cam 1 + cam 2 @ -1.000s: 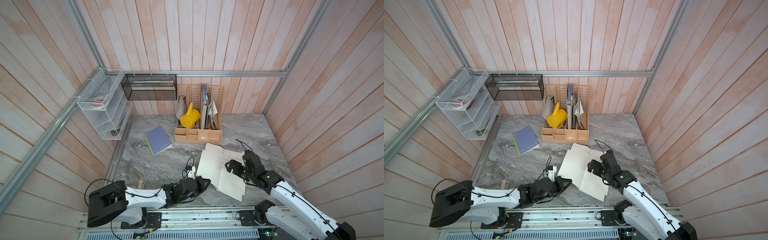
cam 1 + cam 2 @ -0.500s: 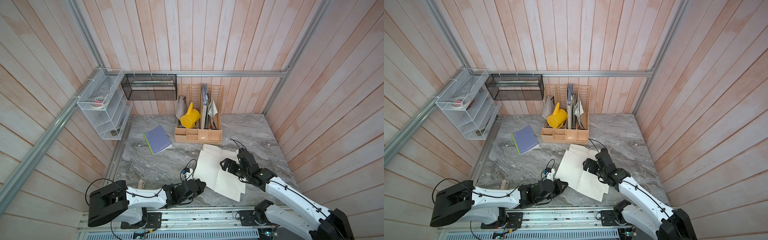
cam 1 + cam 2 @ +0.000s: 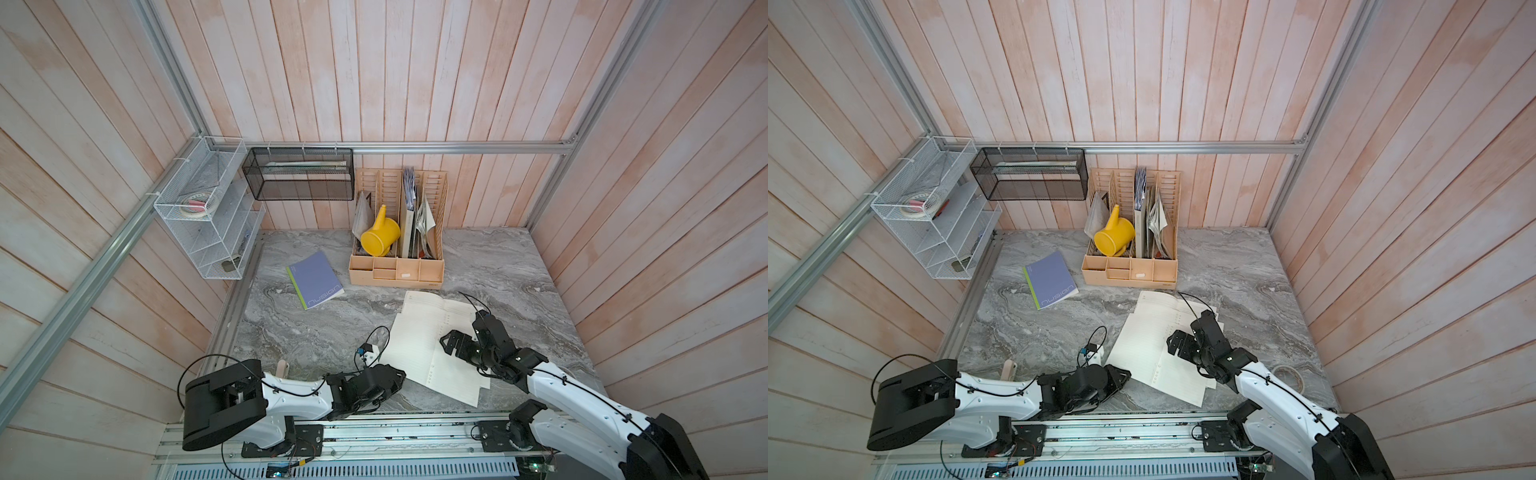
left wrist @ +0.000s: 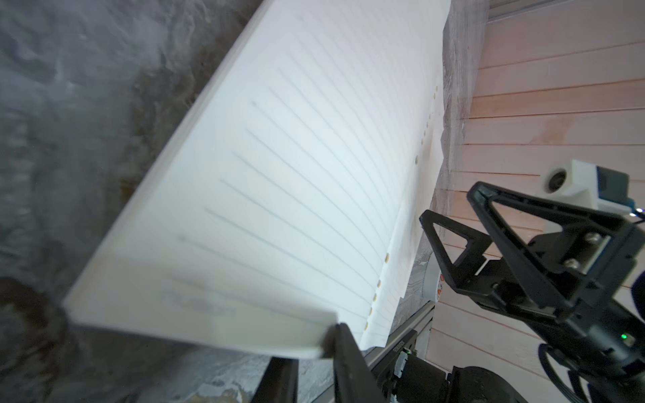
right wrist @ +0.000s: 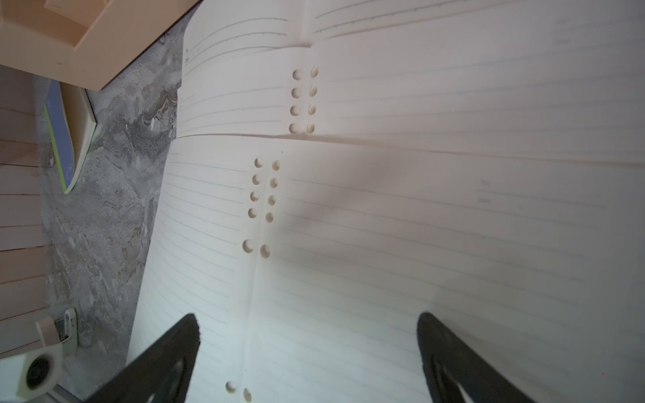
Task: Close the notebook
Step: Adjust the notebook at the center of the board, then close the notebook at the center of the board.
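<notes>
The notebook point(image 3: 419, 332) point(image 3: 1142, 345) lies open at the table's front right, its white lined pages up and its leaves slightly out of line. My left gripper point(image 3: 401, 374) point(image 3: 1127, 374) sits low at the near left corner of the left page. In the left wrist view that page point(image 4: 279, 174) ends against one finger of the left gripper point(image 4: 310, 359), whose jaws stand a narrow gap apart. My right gripper point(image 3: 451, 343) point(image 3: 1177, 343) point(image 4: 450, 200) hovers wide open over the punched fold of the pages point(image 5: 419, 209). Nothing is between the fingers of the right gripper point(image 5: 307, 317).
A closed blue booklet point(image 3: 316, 280) point(image 3: 1051, 279) lies at the left rear. A peach desk organizer point(image 3: 397, 274) holding a yellow watering can point(image 3: 379, 239) stands just behind the notebook. Wire racks point(image 3: 208, 216) hang on the left wall. A tape roll point(image 3: 1287, 374) lies right of the right arm.
My right gripper has moved left, from the right page to over the fold. The notebook has shifted slightly left. My left jaws have parted a little at the page corner.
</notes>
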Controlling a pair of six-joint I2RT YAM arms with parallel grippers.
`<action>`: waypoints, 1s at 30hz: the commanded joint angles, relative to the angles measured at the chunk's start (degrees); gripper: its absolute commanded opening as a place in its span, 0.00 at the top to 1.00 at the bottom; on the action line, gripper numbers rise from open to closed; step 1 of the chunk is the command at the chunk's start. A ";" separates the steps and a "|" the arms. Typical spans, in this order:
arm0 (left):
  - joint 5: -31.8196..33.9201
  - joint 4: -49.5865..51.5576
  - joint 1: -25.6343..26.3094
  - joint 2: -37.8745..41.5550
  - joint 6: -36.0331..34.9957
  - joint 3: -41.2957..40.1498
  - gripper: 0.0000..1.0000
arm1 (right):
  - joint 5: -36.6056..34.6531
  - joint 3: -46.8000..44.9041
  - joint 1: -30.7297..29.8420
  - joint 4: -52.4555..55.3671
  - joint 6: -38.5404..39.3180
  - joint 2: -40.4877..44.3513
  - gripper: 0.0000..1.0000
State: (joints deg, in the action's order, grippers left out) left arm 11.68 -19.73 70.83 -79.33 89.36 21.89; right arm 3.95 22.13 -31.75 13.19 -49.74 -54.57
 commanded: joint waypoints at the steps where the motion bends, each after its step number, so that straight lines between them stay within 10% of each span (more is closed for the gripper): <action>1: -0.03 0.39 0.28 -0.02 0.29 -0.09 0.78 | 0.71 -1.33 -0.30 -1.86 -0.84 -0.11 0.02; 8: 0.96 0.42 0.28 -0.31 0.44 0.07 0.77 | 0.76 -0.60 -0.37 -1.51 -0.40 -0.17 0.02; 13: 2.20 1.80 0.28 1.00 -0.17 0.74 1.00 | 0.98 -0.71 -0.42 -1.45 -0.44 -0.11 0.02; 30: 8.67 18.02 0.36 18.14 -3.07 1.57 1.00 | 0.70 6.52 -2.90 -1.63 0.92 -4.15 0.02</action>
State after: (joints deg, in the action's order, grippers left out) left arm 15.53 -8.38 70.98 -63.79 87.61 22.72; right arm 4.60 26.06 -33.47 12.10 -49.54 -57.21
